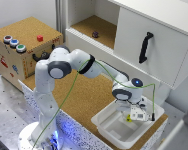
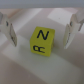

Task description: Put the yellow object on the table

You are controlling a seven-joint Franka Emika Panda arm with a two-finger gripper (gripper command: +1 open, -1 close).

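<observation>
White Franka arm reached down over the white plastic bin (image 1: pixel 111 131) at the right end of the brown cork-textured tabletop (image 1: pixel 89 97), with the tool (image 1: pixel 132 116) hanging inside the bin. The small bright yellow cube with dark letter marks (image 2: pixel 43 41) sat on the bin floor; the wrist view put it between the two fingertips (image 2: pixel 9 30), with a clear gap on each side. The tool's jaws stood apart, not touching the cube. In the exterior view the cube showed only as a yellow speck (image 1: pixel 128 118) by the tool.

Step in hand judged as the grasp, placing not yet begun. To do it well: lower until the fingertips flank the cube's flat side faces, stay centred, close squarely so it doesn't twist or pop out. Then lift straight up past the bin wall before moving left to bare cork. Risk: the cube is tiny, so an off-centre close could push it away
</observation>
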